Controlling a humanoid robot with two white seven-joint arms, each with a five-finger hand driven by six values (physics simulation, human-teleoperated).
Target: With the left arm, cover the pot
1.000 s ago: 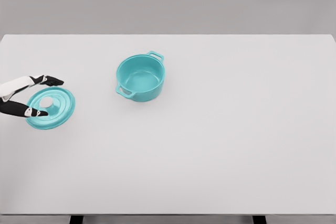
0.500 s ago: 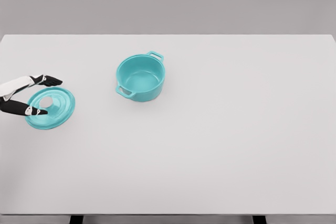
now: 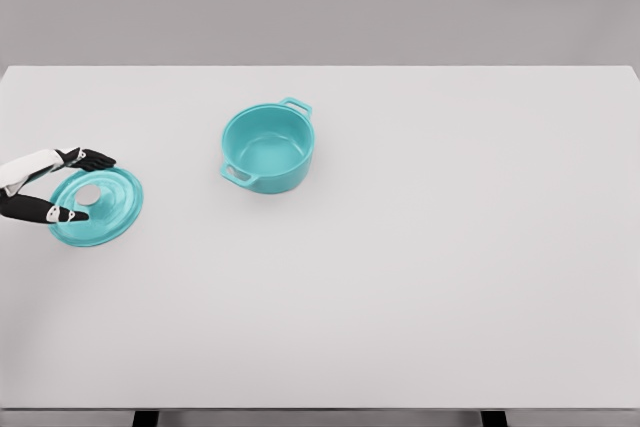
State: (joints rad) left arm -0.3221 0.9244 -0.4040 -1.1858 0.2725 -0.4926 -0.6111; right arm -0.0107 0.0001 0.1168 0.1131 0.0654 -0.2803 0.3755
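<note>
A teal pot [image 3: 268, 150] with two side handles stands uncovered on the white table [image 3: 420, 267], left of centre. Its teal lid [image 3: 110, 215] with a pale knob [image 3: 88, 192] lies flat near the table's left edge, well apart from the pot. My left hand [image 3: 99, 187] reaches in from the left edge over the lid. Its fingers [image 3: 96, 159] stretch along the lid's far rim and the thumb [image 3: 68, 214] lies over the near side, with the knob between them untouched. The hand is open. My right arm is out of view.
The table's far edge [image 3: 320, 67] meets a grey wall. The near edge [image 3: 320, 408] runs along the bottom of the view.
My left hand has drawn back slightly to the left over the lid. The lid and the pot have stayed where they were.
</note>
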